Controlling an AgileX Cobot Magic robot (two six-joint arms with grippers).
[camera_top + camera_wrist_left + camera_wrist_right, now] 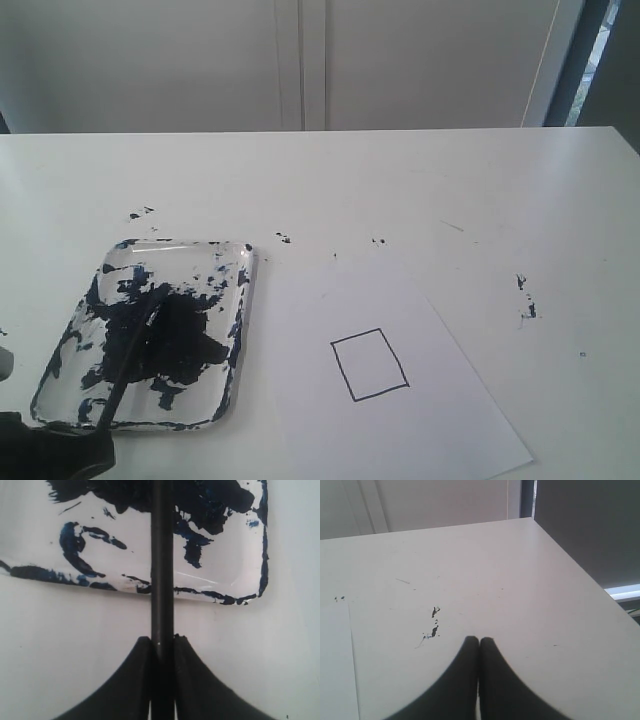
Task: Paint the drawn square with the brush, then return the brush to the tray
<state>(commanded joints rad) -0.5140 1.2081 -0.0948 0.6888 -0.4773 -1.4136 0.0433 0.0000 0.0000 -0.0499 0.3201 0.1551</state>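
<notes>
white table (420, 180), pale wall (150, 60)

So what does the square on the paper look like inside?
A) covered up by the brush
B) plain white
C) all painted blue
B: the drawn square is only a thin black outline, white inside, while the brush lies over at the tray.

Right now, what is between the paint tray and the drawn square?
Nothing stands there: the exterior view shows only a strip of bare table beside the tray, then blank paper up to the square.
</notes>
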